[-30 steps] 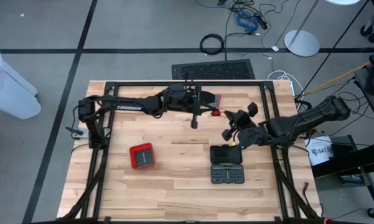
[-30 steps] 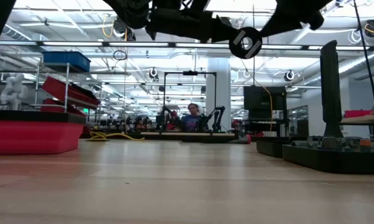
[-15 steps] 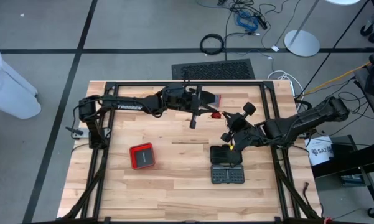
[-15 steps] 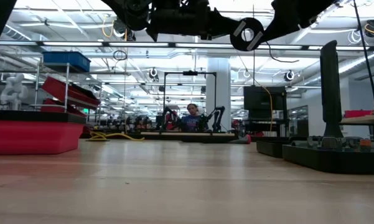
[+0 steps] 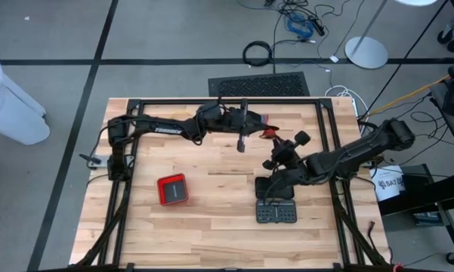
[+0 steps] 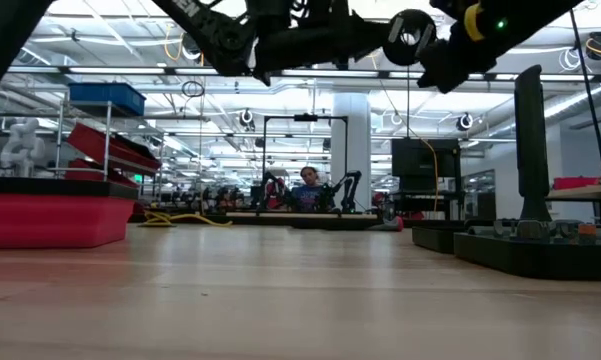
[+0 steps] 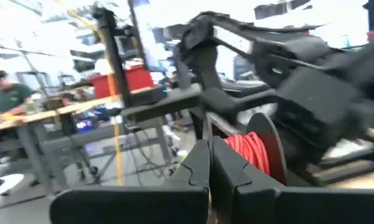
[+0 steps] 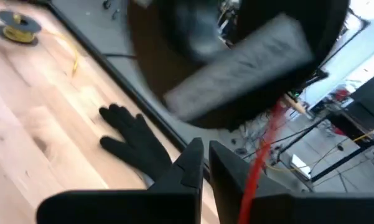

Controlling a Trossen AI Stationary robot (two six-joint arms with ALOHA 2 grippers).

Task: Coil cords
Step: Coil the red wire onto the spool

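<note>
- Seen from above, a wooden table (image 5: pixel 211 227) holds two dark arms reaching toward its far middle.
- The left gripper (image 5: pixel 242 143) hangs above the far centre of the table, its fingers (image 7: pixel 196 171) closed on the rim of a spool.
- Just ahead of those fingers, the left wrist view shows the black spool (image 7: pixel 261 149) wound with red cord (image 7: pixel 252 152).
- The right gripper (image 5: pixel 276 160) sits just right of the left one, near the red cord (image 5: pixel 270 134) at the far edge.
- Its fingers (image 8: pixel 193 165) are nearly together; a red strand (image 8: pixel 261 155) runs beside them, but whether they pinch it cannot be told.
- A black glove (image 8: pixel 134 140) lies flat on the wood.
- A small yellow spool (image 8: pixel 15 26) lies farther off.
- A red box (image 5: pixel 172 189) rests left of centre.
- Two black cases (image 5: pixel 276 200) lie right of centre.
</note>
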